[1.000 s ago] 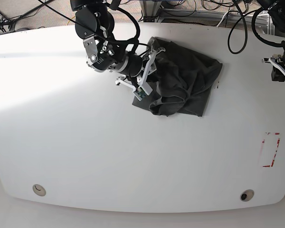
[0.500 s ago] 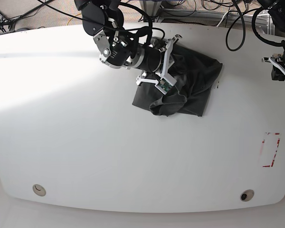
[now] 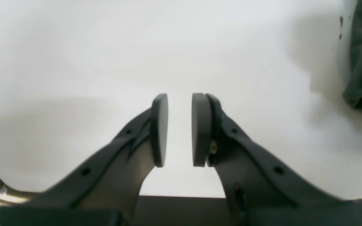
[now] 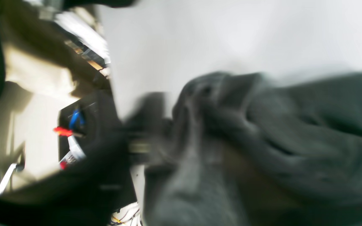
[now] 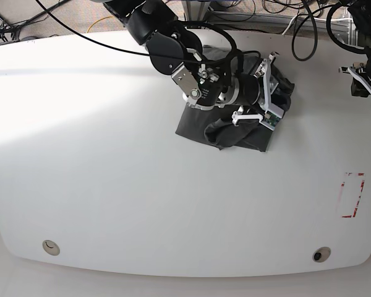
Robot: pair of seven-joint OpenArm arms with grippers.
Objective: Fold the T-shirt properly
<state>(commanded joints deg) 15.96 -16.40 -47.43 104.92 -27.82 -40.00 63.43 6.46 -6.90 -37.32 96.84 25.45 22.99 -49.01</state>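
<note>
Since the earlier frames the right pincer [image 5: 269, 93] has been carried across the T-shirt [image 5: 216, 127] toward its right edge. Whether it is closed cannot be told. The soft, wrinkled charcoal cloth is bunched on the white bench [image 5: 111, 185]. The left pincer [image 3: 179, 128] is held slightly open, empty.

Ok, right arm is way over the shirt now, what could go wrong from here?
1. The T-shirt lies bunched, not flat; dragging it may tangle the folds further.
2. The right gripper works near the table's far edge; cloth could slip off.
3. The left gripper hangs open, away from the shirt, so nothing pins it.
</note>
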